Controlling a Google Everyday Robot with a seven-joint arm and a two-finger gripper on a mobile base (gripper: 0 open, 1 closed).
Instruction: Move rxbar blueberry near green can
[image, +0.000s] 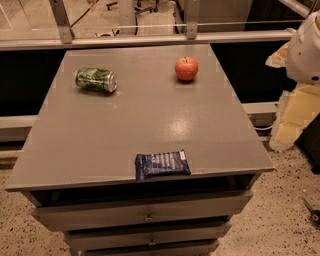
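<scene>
The rxbar blueberry (162, 164), a flat dark-blue wrapper with pale lettering, lies at the front edge of the grey table (145, 120), a little right of centre. The green can (96, 79) lies on its side at the table's back left, its silver end facing right. The bar and the can are far apart. My open gripper is in view below a white rounded part of my arm (306, 50) at the upper right edge, off to the table's right.
A red apple (186, 68) stands at the table's back right. Drawers (145, 212) sit under the tabletop. A rail (150, 39) runs behind the table. My gripper's pale fingers are in the air above the speckled floor at right.
</scene>
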